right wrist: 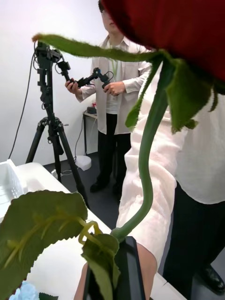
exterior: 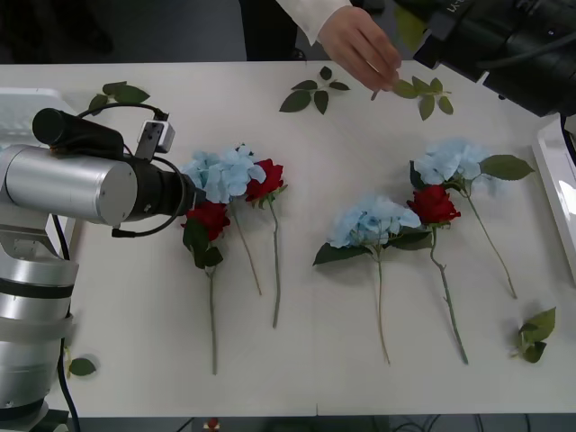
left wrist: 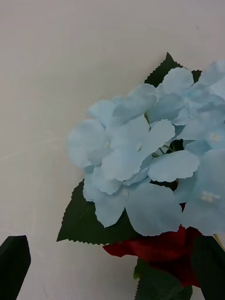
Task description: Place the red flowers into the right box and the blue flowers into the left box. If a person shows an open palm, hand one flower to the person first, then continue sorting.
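Left wrist view: the left tool's black fingers (left wrist: 13, 265) stand wide apart above a pale sky-blue hydrangea cluster (left wrist: 140, 159) lying on the white tabletop (left wrist: 56, 70), a deep-red rose (left wrist: 159, 251) tucked under it. Right wrist view: the right tool (right wrist: 123, 269) grips the thin green stem of a red rose (right wrist: 147, 154), beside a person's hand (exterior: 360, 47) at the tabletop's far edge.

Three flower groups lie on the surface (exterior: 360, 387), stems toward the robot: left group, two roses (exterior: 209, 219) beside a hydrangea (exterior: 219, 172); middle, a hydrangea (exterior: 371, 220) touching a rose (exterior: 433, 204); behind-right of that, another hydrangea (exterior: 450, 160). Left claw (left wrist: 112, 262) hangs over the left group. Right box (exterior: 556, 184) sits at the right edge; a hand (exterior: 360, 45) is at the far edge, by leaf sprigs (exterior: 315, 92).
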